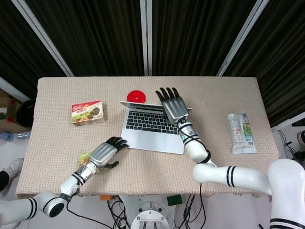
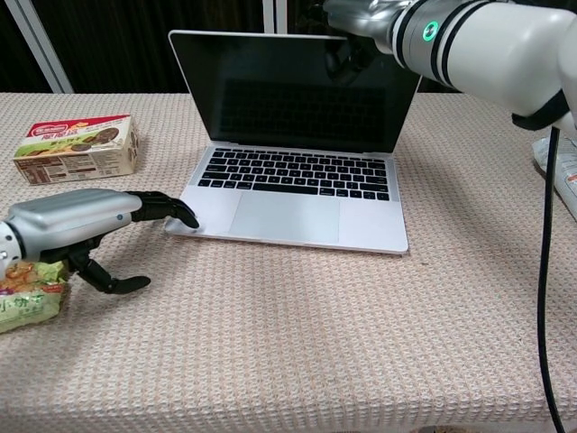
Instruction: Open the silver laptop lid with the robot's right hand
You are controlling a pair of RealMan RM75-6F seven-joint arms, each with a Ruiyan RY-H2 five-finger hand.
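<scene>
A green snack packet (image 2: 25, 305) lies at the table's near left edge, just beside the robot's left hand (image 1: 102, 153). That hand lies low over the beige woven table (image 1: 228, 100), fingers stretched forward and slightly apart, holding nothing; its dark fingertips (image 2: 177, 211) press on the near left corner of the silver laptop (image 1: 151, 130). The laptop sits at the middle of the table, its base flat and its lid standing about upright, with the dark screen (image 2: 293, 88) facing the robot and the black keyboard (image 2: 296, 173) showing. The right hand (image 1: 172, 106) is at the lid's top edge, fingers spread and reaching over it toward the far side; whether it grips the lid or only rests against it, I cannot tell. To the left of the laptop lies a small biscuit box (image 1: 87, 112). Well off to the right lies a white and green snack bag (image 1: 241, 133). A red disc (image 1: 137, 96) lies just behind the lid.
</scene>
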